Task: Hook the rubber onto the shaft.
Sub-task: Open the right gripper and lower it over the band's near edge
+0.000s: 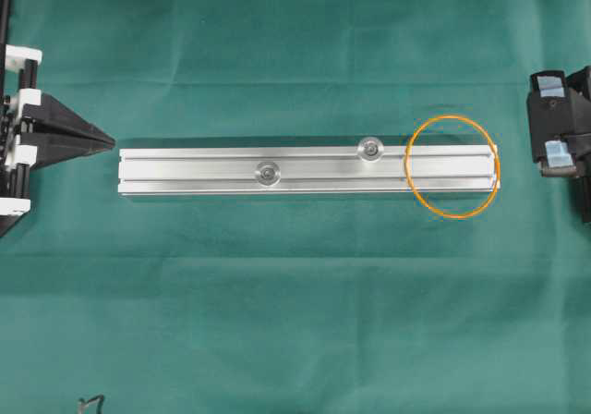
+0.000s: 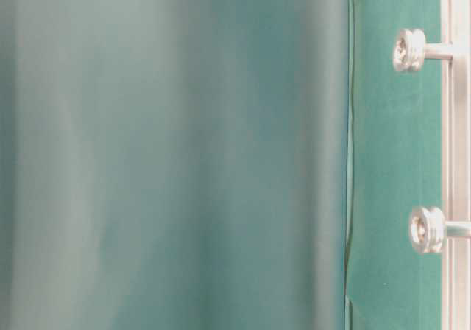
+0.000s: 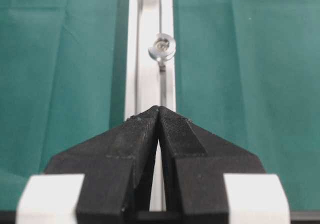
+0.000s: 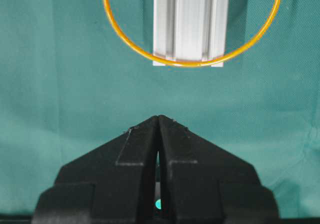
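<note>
A thin orange rubber (image 1: 454, 217) lies as a flat loop over the right end of the aluminium rail (image 1: 305, 169), untouched. In the right wrist view the rubber (image 4: 187, 64) curves round the rail's end. Two shafts with grooved heads stand on the rail, one left of middle (image 1: 269, 170) and one nearer the loop (image 1: 370, 148). Neither is inside the loop. My left gripper (image 1: 113, 140) is shut and empty, its tip just off the rail's left end (image 3: 159, 108). My right gripper (image 4: 158, 117) (image 1: 556, 155) is shut and empty, a short way right of the rubber.
Green cloth (image 1: 295, 322) covers the whole table. A small dark wire piece (image 1: 90, 401) lies at the front left edge. In the table-level view a blurred green fold (image 2: 169, 153) fills most of the picture, with both shafts (image 2: 409, 49) (image 2: 427, 229) at its right.
</note>
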Available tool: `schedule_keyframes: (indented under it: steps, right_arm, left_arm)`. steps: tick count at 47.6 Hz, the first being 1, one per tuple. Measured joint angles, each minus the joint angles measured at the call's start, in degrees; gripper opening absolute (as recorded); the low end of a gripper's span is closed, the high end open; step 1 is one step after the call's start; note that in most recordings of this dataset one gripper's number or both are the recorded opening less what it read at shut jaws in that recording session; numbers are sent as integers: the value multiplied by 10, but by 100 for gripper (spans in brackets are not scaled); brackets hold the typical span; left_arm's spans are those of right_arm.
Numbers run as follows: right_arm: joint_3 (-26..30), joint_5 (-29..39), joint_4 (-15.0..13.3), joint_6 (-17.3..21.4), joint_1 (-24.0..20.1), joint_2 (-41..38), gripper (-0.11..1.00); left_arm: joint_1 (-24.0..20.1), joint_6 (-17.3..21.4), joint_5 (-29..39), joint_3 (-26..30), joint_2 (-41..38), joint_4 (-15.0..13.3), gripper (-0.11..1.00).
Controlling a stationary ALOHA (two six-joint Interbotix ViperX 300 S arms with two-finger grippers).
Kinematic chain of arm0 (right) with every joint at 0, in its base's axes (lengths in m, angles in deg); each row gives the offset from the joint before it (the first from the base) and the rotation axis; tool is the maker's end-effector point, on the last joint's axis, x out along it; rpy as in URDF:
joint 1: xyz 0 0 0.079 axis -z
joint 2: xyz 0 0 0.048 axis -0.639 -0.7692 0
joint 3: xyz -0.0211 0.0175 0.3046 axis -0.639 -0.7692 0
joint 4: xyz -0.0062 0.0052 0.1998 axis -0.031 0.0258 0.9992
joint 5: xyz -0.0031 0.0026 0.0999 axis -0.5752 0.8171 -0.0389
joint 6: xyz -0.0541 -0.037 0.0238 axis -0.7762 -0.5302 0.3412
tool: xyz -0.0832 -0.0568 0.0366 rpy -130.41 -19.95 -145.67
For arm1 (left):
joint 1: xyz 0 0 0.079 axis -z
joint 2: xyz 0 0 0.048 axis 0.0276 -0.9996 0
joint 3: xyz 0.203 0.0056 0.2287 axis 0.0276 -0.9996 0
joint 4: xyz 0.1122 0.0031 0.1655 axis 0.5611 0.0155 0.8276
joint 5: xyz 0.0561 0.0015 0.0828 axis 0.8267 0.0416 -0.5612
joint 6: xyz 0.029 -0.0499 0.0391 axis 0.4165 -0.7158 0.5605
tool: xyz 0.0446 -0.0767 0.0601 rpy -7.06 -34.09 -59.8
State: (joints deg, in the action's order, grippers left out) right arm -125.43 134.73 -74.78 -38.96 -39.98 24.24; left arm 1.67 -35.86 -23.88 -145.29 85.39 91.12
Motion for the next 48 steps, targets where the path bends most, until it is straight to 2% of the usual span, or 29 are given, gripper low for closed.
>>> schedule_keyframes:
  steps: [5,9,20,24,33,48]
  right_arm:
    - [0,1,0,0,0,0,4]
    - [0,1,-4,0,0,0,14]
    - [0,2,-11,0,1,0,81]
    - [0,2,-18,0,0,-1,97]
    - [1,2,-33,0,0,-2,96]
    - [0,3,-34,0,0,-3,96]
  left_arm:
    - [0,0,0,0,0,0,0]
    - [0,0,0,0,0,-1,0]
    - [0,0,0,0,0,0,0]
    - [0,0,0,0,0,0,0]
    - [0,0,0,0,0,0,0]
    - [0,0,4,0,0,0,0]
